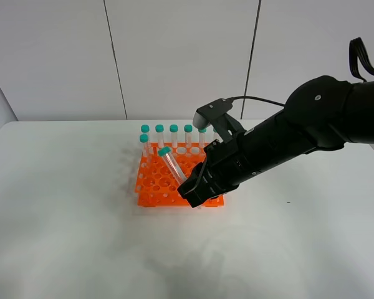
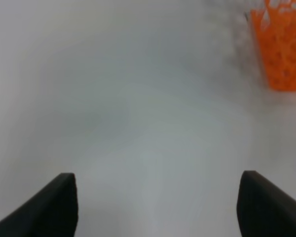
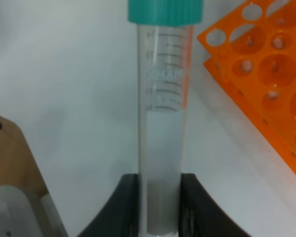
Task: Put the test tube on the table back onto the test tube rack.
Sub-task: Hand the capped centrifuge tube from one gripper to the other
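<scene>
My right gripper [image 1: 191, 185] is shut on a clear test tube [image 1: 172, 167] with a teal cap and holds it tilted above the orange test tube rack [image 1: 151, 182], cap up and toward the left. In the right wrist view the tube [image 3: 163, 123] sits between the two black fingers [image 3: 126, 207], with the rack [image 3: 266, 74] beside it. Several more teal-capped tubes [image 1: 173, 134] stand along the rack's back row. My left gripper [image 2: 158, 207] is open and empty over the white table [image 2: 138, 123], with a corner of the rack [image 2: 283, 49] ahead of it.
The white table [image 1: 62, 212] stretches around the rack on all sides. A grey panelled wall [image 1: 174, 56] stands behind it. My right arm [image 1: 299, 131] reaches in from the right over the rack's right end.
</scene>
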`<action>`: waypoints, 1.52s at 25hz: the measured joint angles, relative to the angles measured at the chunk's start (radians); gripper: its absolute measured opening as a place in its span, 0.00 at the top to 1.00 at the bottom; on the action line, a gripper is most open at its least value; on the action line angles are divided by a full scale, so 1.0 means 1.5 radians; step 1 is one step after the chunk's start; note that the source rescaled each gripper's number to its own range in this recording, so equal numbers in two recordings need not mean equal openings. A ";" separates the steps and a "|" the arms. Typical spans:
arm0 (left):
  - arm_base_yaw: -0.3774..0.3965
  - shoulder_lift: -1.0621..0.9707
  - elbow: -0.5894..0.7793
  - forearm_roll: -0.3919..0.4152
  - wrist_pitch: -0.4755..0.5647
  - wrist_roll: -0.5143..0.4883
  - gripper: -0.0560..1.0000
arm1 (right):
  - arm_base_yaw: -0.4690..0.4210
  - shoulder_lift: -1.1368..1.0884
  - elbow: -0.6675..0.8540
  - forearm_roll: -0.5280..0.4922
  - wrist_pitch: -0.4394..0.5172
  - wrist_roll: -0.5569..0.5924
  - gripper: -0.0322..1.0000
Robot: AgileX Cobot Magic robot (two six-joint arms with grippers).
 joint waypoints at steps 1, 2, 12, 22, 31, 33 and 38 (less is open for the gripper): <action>0.000 0.011 -0.018 0.000 -0.001 0.000 0.00 | 0.000 0.000 0.000 0.003 0.003 0.000 0.94; 0.000 0.031 -0.035 -0.010 -0.002 0.000 0.00 | 0.000 0.000 0.000 0.006 0.005 0.000 0.94; 0.000 0.378 -0.167 -0.157 -0.154 0.069 0.00 | 0.000 0.000 -0.036 0.015 0.025 -0.001 0.94; 0.000 0.717 -0.170 -0.701 -0.255 0.498 0.00 | 0.000 0.000 -0.073 0.015 0.036 -0.003 0.94; -0.029 0.923 -0.170 -0.994 -0.141 0.751 0.00 | 0.000 0.000 -0.073 0.014 0.039 -0.003 0.94; -0.066 0.950 -0.170 -1.012 -0.145 0.778 0.00 | 0.000 0.000 -0.073 0.014 0.040 -0.003 0.94; -0.149 0.998 -0.170 -1.065 -0.162 0.800 0.00 | 0.000 0.000 -0.073 0.013 0.043 0.000 0.94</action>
